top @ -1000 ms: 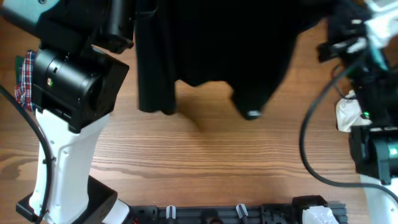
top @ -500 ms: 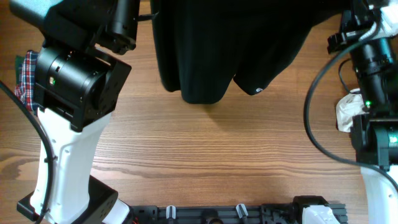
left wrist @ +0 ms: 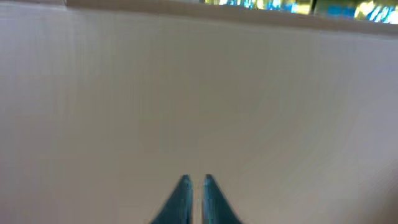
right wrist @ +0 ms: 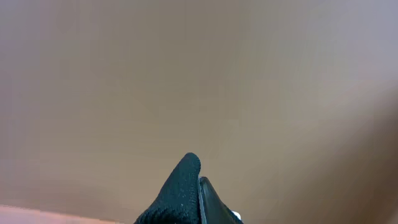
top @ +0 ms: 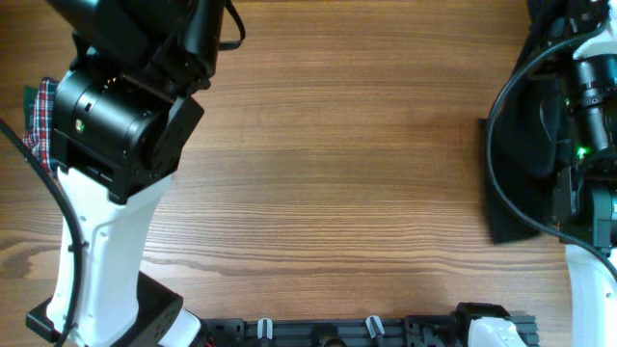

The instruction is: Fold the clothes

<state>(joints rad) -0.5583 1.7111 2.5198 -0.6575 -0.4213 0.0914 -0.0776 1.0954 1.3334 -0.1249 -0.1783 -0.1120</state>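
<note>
Two left fingers (left wrist: 180, 200) nearly touch; right fingers (right wrist: 212, 204) seemingly pinch shirt (right wrist: 177, 186).

The left arm (top: 111, 183) is showing a white lower link and a boxy black joint housing by the table's (top: 337, 193) left edge, where a small green light (top: 79, 125) is glowing. A black cable (top: 62, 220) is running alongside. The right arm (top: 593, 87) is showing black cylindrical housings, its own green light (top: 581, 152) and a looping black cable (top: 494, 106). The left gripper's (left wrist: 196, 182) fingers (left wrist: 180, 199) are tapering, teal.
</note>
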